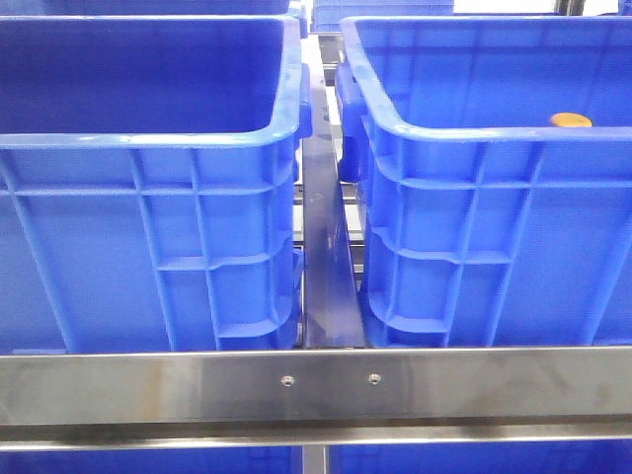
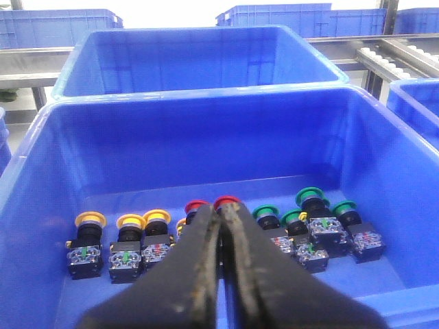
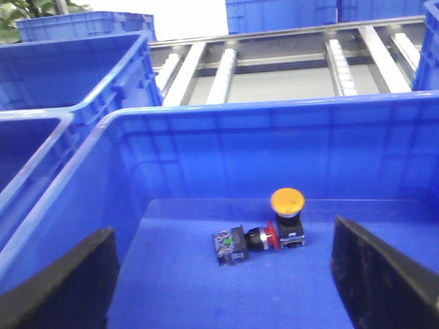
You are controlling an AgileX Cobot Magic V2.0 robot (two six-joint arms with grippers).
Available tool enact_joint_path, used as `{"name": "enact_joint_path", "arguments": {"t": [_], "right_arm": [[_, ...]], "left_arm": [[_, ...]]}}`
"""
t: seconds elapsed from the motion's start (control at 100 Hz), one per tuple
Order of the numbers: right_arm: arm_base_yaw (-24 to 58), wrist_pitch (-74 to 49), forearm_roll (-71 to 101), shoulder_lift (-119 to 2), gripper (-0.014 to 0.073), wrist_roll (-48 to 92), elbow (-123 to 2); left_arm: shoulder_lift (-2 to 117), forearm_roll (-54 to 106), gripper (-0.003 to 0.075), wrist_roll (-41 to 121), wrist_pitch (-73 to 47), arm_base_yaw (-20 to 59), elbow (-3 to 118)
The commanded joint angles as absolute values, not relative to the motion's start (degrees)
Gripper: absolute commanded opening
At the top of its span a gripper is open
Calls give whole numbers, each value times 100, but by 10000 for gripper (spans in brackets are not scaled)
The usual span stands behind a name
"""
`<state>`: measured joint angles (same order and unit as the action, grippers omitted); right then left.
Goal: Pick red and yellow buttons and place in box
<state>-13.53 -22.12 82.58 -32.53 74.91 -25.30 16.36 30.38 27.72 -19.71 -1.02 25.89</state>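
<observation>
left claw point(image 2: 221, 226) clenched, hiding red buttons point(image 2: 226, 203); right claw point(image 3: 226, 274) released, tips in view.

Front view: two crates side by side behind a metal rail point(image 1: 316, 385), left crate point(image 1: 148, 148) at 9 o'clock, right crate point(image 1: 494, 158) at 3 o'clock, gap with a metal strip point(image 1: 326, 257) between. One domed button point(image 1: 571, 120) peeks over right crate's near rim. Right wrist view: inside, upright button point(image 3: 288, 216) touches a toppled button point(image 3: 247, 241). Left wrist view: row of buttons point(image 2: 219, 236) on left crate floor.
</observation>
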Motion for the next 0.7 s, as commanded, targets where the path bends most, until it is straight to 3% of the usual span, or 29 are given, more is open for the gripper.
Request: {"name": "enact_joint_path", "arguments": {"t": [0.0, 0.1, 0.2, 0.51, 0.69], "right_arm": [[-1401, -2396, 8335, -2937, 643, 7583, -2491], [-1401, -2618, 8323, -2666, 602, 7583, -2348], [-1401, -2747, 8316, -2552, 493, 7583, -2334], [-1401, -2765, 8334, -2553, -74, 7583, -2334], [-1401, -2765, 8334, -2553, -67, 7583, -2334]], "left_arm": [[1686, 3117, -19, 2720, -1543, -101, 2733], [1686, 3117, -19, 2720, -1543, -101, 2733], [1686, 3117, -19, 2720, -1543, -101, 2733], [1686, 3117, -19, 2720, -1543, -101, 2733], [1686, 3117, -19, 2720, -1543, -101, 2733]]}}
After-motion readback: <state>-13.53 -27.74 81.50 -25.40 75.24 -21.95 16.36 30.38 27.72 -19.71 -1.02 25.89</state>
